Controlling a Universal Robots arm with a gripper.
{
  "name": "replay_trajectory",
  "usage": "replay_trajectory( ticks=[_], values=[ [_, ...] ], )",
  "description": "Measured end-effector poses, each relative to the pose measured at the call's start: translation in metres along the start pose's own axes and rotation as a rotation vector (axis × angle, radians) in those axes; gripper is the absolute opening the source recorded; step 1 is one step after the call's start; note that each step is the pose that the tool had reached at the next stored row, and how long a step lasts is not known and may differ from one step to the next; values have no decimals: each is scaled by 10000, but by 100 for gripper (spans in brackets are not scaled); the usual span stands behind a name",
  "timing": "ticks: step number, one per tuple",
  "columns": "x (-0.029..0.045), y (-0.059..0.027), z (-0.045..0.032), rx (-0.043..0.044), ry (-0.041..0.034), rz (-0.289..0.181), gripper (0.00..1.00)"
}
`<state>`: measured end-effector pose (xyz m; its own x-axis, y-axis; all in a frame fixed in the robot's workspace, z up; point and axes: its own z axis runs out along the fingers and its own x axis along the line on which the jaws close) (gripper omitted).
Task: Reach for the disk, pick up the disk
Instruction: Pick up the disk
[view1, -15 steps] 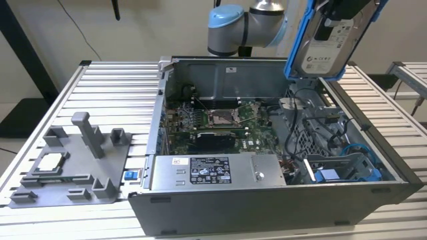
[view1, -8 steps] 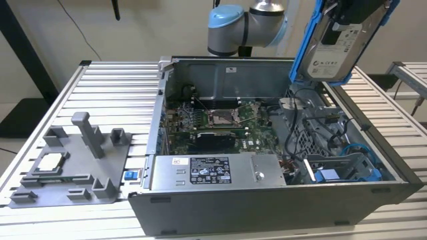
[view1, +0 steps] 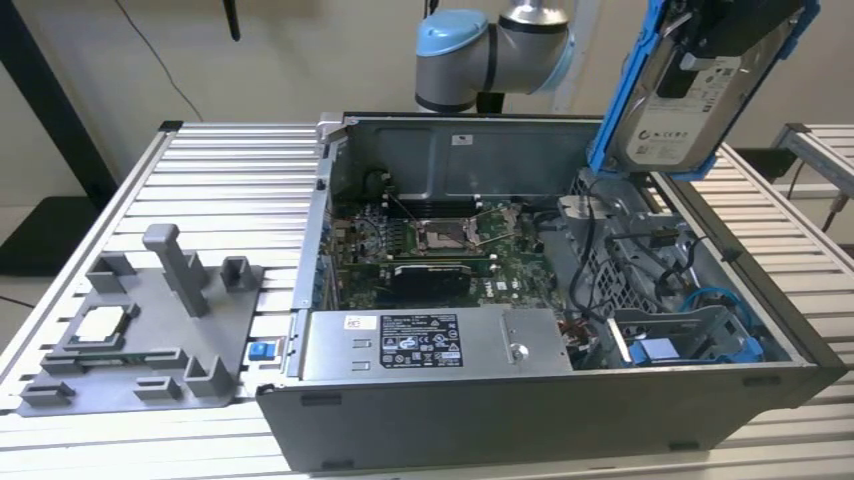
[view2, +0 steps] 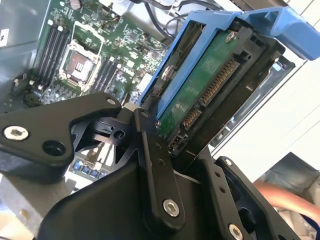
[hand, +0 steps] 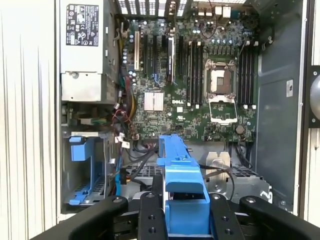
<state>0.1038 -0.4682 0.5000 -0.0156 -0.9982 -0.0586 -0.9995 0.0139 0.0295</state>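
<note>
Above open computer case (view1: 561, 330), claw (hand: 186, 220) seemingly clamped on lifted disk (view1: 694, 90).

From where I stand, print sits in a few places, but only the motherboard's "DELL" comes out as a word I can make out. The disk (view1: 663, 125) carries a white label with dark print and round marks. The power supply (view1: 534, 340) has a black label (view1: 418, 342) of fine white lines and symbols, with a small white sticker (view1: 360, 322) beside it; the same black label (hand: 82, 17) shows in the first wrist view. The motherboard (hand: 165, 75) bears a short white printed mark (hand: 178, 101). A small pale sticker (hand: 289, 88) with tiny print sits on the computer case wall (hand: 277, 125).
</note>
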Motion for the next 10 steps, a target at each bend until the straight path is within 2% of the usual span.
replay_trajectory(
  ticks=[10],
  values=[
    [176, -64, -5, -3, -37, -1, 0]
  ],
)
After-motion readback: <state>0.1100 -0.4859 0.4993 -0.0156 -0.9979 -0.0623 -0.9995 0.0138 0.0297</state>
